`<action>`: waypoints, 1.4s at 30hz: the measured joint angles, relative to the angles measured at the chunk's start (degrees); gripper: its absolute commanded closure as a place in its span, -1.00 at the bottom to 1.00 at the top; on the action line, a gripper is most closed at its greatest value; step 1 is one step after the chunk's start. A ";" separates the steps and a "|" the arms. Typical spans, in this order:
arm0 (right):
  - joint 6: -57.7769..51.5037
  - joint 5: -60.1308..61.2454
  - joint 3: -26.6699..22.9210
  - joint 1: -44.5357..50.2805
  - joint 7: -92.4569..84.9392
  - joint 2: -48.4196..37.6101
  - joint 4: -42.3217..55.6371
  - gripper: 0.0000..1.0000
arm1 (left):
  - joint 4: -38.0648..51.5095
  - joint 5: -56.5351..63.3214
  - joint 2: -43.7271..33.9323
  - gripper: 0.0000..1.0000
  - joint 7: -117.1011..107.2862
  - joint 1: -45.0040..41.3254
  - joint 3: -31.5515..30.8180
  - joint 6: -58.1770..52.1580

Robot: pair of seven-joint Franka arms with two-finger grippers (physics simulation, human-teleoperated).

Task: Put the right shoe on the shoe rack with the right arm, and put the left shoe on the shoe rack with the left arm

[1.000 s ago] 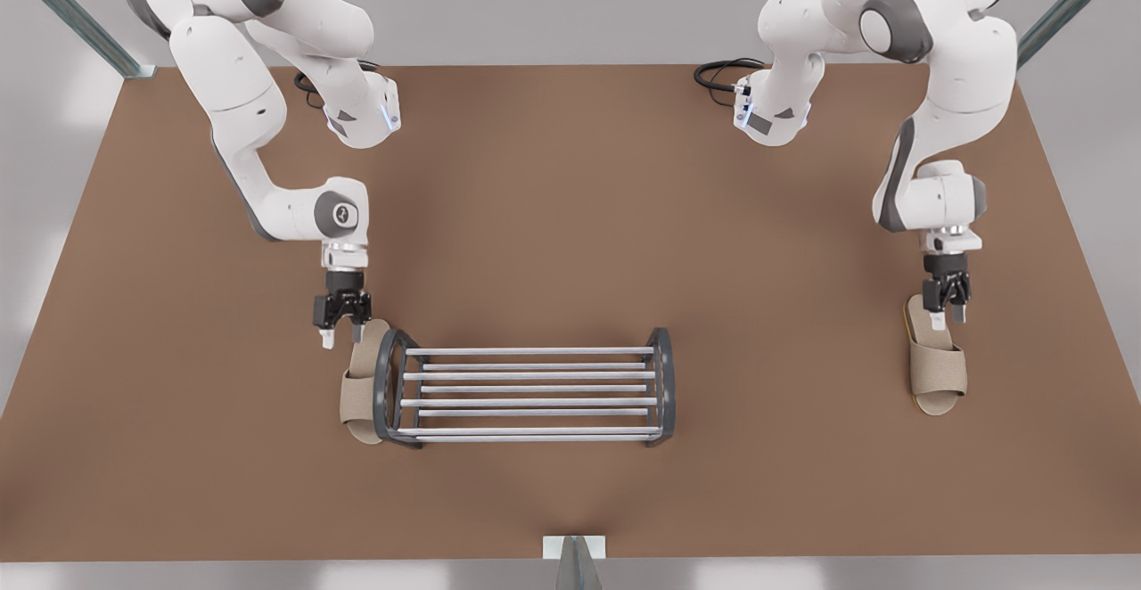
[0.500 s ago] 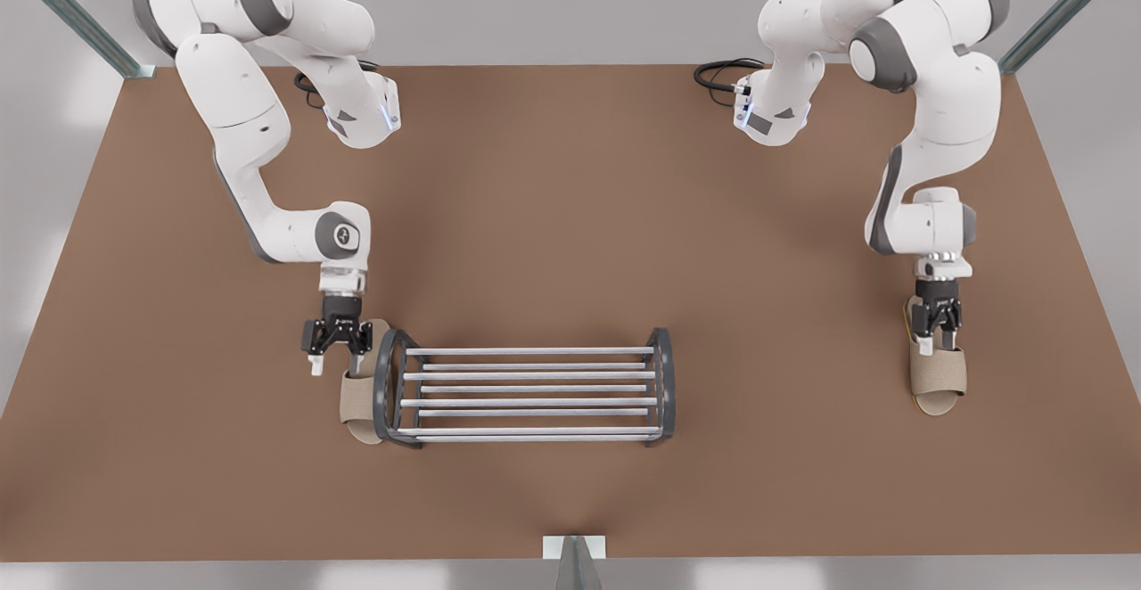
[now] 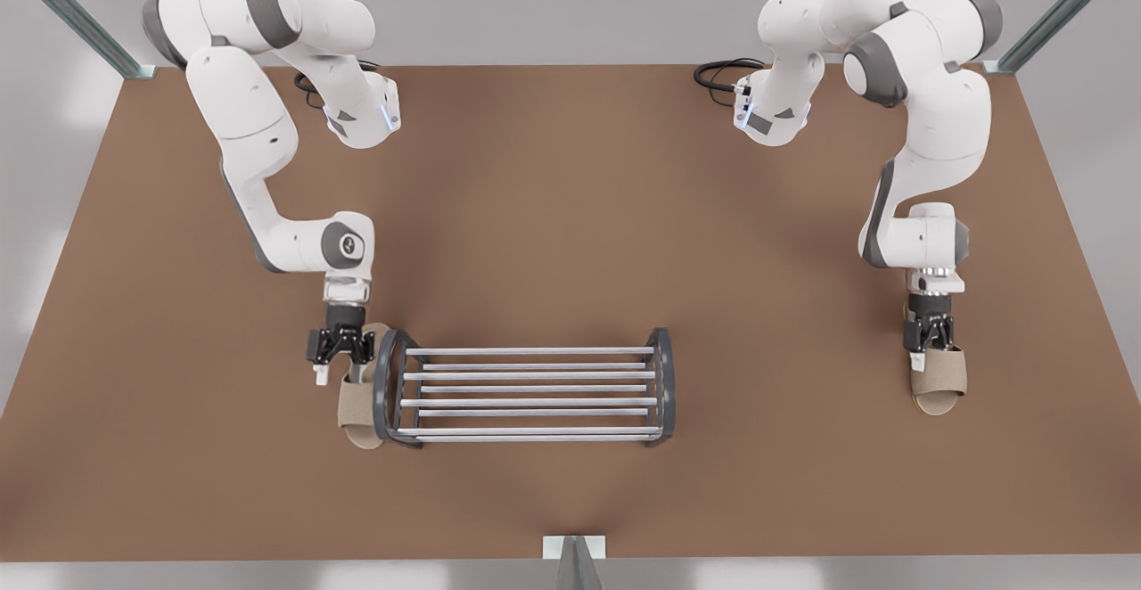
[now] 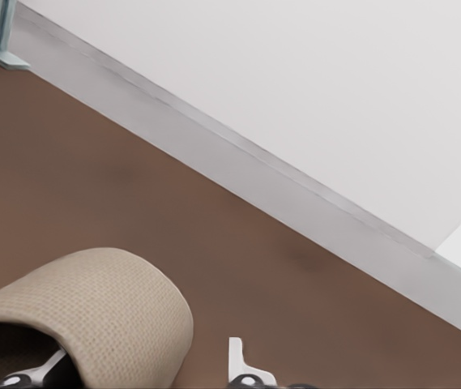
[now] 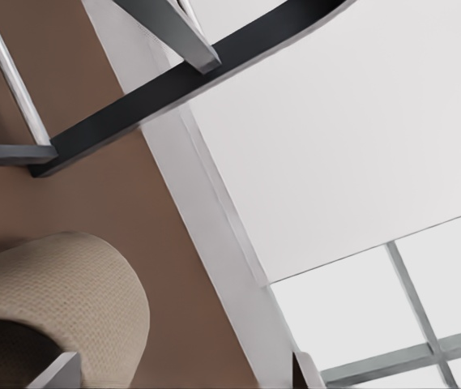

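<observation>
Brown desk (image 3: 553, 216). Shoe rack (image 3: 526, 391) near the front edge, left of centre in the front view. Right shoe (image 3: 359, 403) lies touching the rack's end frame; left shoe (image 3: 938, 381) lies well apart, near the desk's edge on the front view's right. Right gripper (image 3: 339, 367) is spread open astride the right shoe's strap (image 5: 60, 300). Left gripper (image 3: 927, 354) is open likewise, one finger (image 4: 236, 361) outside the left shoe's strap (image 4: 100, 308), the other inside.

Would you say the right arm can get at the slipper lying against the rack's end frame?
Probably yes: the right gripper is at the right shoe, open fingers straddling the strap's outer side, away from the shoe rack crowding the other side.
</observation>
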 measured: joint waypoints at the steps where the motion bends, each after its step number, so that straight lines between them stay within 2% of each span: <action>1: 0.00 0.00 -0.25 0.27 -0.19 0.38 0.38 -0.94 | 0.04 0.01 0.07 -0.26 -0.05 0.00 0.00 0.01; 5: 0.05 0.00 -0.76 0.77 -0.83 1.11 0.75 -0.99 | 0.06 0.09 0.17 -0.03 -0.22 0.00 0.00 0.03; 6: 0.07 0.00 -0.78 0.79 -0.97 1.21 0.94 -0.91 | 0.08 0.10 0.15 0.02 -0.26 0.00 0.00 0.03; 10: 0.09 0.00 -1.23 1.04 -1.45 2.01 1.97 -0.89 | 0.07 0.10 0.16 0.23 -0.37 -0.04 0.00 0.06; 17: 0.11 0.00 -1.67 1.20 -2.01 2.35 3.03 -0.78 | 0.04 0.22 -1.31 0.44 -0.42 -1.25 0.17 0.23; 20: 0.10 0.00 -1.68 1.20 -2.12 2.88 3.06 -0.78 | 0.01 0.31 -5.54 0.49 -0.36 -4.07 0.29 2.38; 24: 0.11 0.00 -1.74 1.20 -2.23 3.27 3.65 -0.78 | 0.07 0.42 -17.79 0.52 -0.28 -13.86 0.28 12.51; 26: 0.11 0.00 -1.89 1.21 -2.27 3.37 3.86 -0.60 | 1.58 0.44 -23.12 0.55 -0.53 -20.50 0.05 20.17; 27: 0.10 0.00 -2.03 1.21 -2.29 3.68 4.14 -0.60 | 3.99 0.44 -24.26 0.55 -0.97 -24.67 -0.27 24.74; 30: 0.04 0.00 -3.11 2.21 -2.35 4.89 5.10 -0.60 | 10.28 0.51 -25.13 0.55 -2.97 -32.63 -2.95 37.63; 35: 0.08 0.00 -4.09 2.76 -2.38 6.13 7.03 -0.60 | 18.38 0.60 -26.12 0.57 -7.86 -33.74 -13.32 55.36; 38: 0.23 0.00 -4.52 2.83 -2.39 6.82 7.99 -0.60 | 21.31 0.57 -26.17 0.57 -12.19 -33.88 -21.11 61.32; 42: 0.45 0.00 -4.93 3.25 -2.40 7.52 9.39 -0.58 | 29.85 0.43 -22.75 0.57 -18.86 -39.17 -24.03 65.76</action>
